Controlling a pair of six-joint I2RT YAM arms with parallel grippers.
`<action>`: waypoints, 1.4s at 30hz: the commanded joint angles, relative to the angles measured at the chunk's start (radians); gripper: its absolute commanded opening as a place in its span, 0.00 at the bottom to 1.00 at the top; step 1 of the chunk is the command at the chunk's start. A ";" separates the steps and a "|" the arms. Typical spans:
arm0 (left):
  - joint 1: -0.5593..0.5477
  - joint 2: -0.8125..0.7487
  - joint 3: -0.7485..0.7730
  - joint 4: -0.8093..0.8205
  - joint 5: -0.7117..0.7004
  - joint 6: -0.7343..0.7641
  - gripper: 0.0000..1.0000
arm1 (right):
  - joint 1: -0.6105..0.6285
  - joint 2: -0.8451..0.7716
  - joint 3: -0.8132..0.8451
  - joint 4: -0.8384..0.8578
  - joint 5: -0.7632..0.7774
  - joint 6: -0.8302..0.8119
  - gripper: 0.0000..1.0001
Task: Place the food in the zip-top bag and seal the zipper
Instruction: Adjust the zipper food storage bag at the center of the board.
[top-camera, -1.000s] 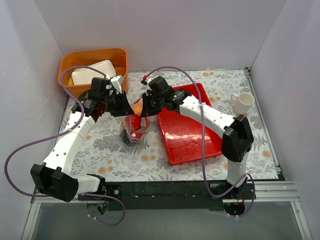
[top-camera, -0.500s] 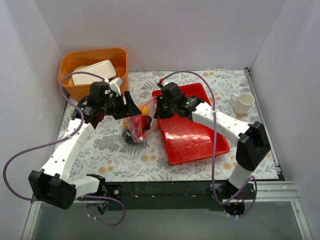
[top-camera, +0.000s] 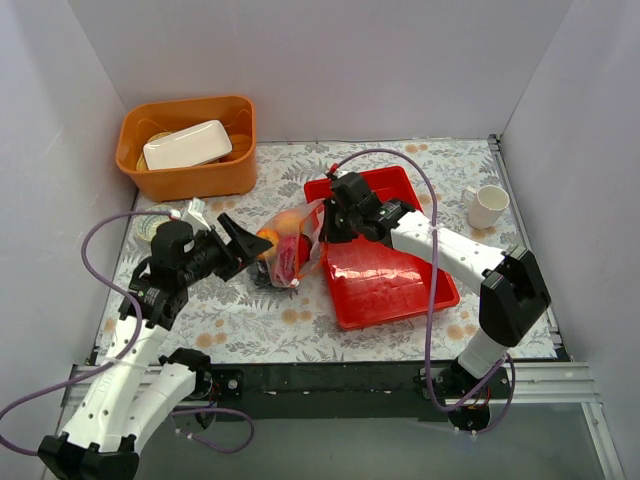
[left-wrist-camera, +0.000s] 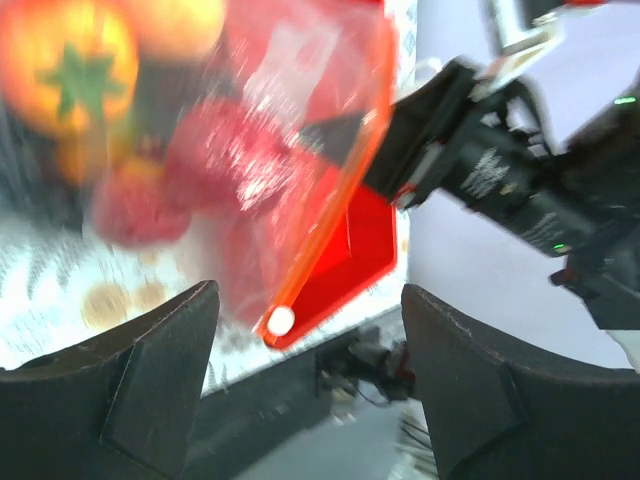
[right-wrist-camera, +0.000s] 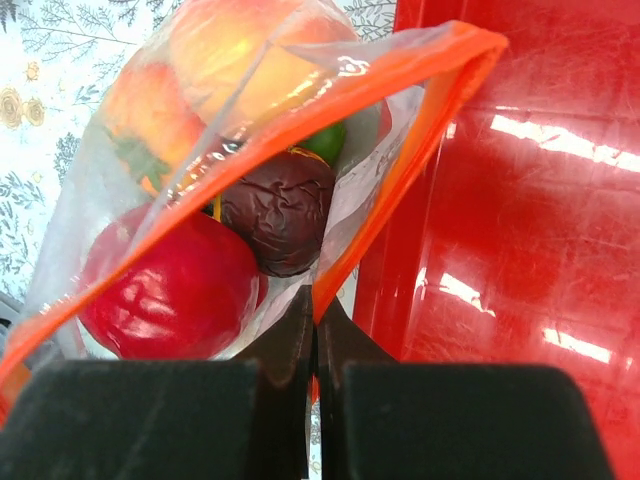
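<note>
Top view, zip-top bag (top-camera: 290, 248): it lies near the middle of the table (top-camera: 220, 310), a little toward the left edge, just beside the left side of the red tray (top-camera: 400, 290). A peach-orange ball (top-camera: 290, 222) and a red ball (top-camera: 284, 260) show inside it.
Top view, left gripper (top-camera: 250, 252): it is at the bag's left side. Whether it touches the plastic, I cannot tell from here.
Top view, right gripper (top-camera: 325, 226): it is at the bag's right end, over the tray's far-left corner. Its grip is hidden from above.
Top view, rest: an orange bin (top-camera: 190, 180) with a white dish (top-camera: 188, 143) stands at the far-left corner, and a white cup (top-camera: 488, 206) by the right edge.
Left wrist view, left gripper (left-wrist-camera: 305, 375): the jaws are wide apart and hold nothing. The blurred bag is beyond them.
Left wrist view, zipper (left-wrist-camera: 340, 200): the orange-red strip ends in a small white tip.
Right wrist view, right gripper (right-wrist-camera: 315, 335): the fingers are pressed together on the zipper.
Right wrist view, mouth: the two sides of the strip stand apart, so the bag is unsealed.
Right wrist view only: a dark red ball (right-wrist-camera: 280, 210) and a bit of green mango (right-wrist-camera: 325, 140) lie under the strip.
</note>
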 joint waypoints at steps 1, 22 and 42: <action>0.002 -0.074 -0.146 0.081 0.103 -0.224 0.72 | -0.008 -0.073 -0.028 0.059 0.039 0.015 0.01; -0.009 -0.213 -0.516 0.360 0.187 -0.560 0.69 | -0.012 -0.098 -0.051 0.076 0.042 0.032 0.01; -0.215 -0.069 -0.485 0.461 -0.018 -0.629 0.65 | -0.016 -0.102 -0.051 0.075 0.037 0.037 0.01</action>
